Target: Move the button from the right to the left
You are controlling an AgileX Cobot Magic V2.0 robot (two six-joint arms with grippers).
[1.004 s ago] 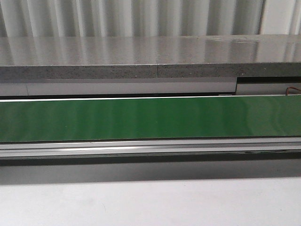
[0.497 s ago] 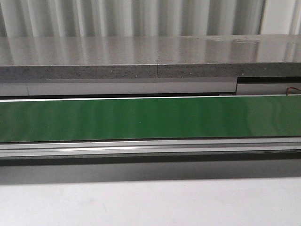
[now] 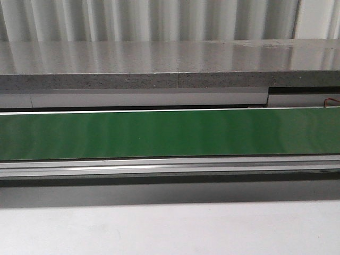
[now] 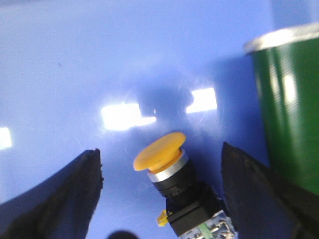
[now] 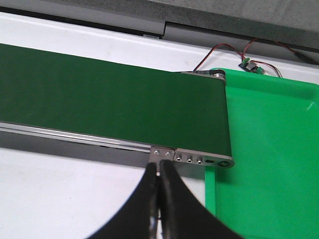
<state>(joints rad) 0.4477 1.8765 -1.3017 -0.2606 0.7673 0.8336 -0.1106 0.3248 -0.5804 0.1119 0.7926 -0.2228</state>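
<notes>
Two claws: one spread wide, one pressed together, at a green conveyor line.
Left claw: fingers wide apart, one on each side of the button, neither seen touching it.
Button: lying tilted on a glossy blue surface, yellow-orange cap toward the far side, black collar and grey contact block with a small green spot nearest the camera; part of the block is cut off by the picture's edge.
Blue surface: bright reflections of lights just beyond the button's cap.
Green band beside the button: a green belt end with a metal rim stands close by the button.
Right claw: fingers pressed together with nothing between them, hanging above the white table on the near side of the conveyor belt.
Conveyor belt: runs left to right in the front view, bare of parts, edged by a silver rail.
Belt's right end: meets a bright green tray, with thin red and black wires at the far corner.
Background: grey stone ledge beyond the belt.
</notes>
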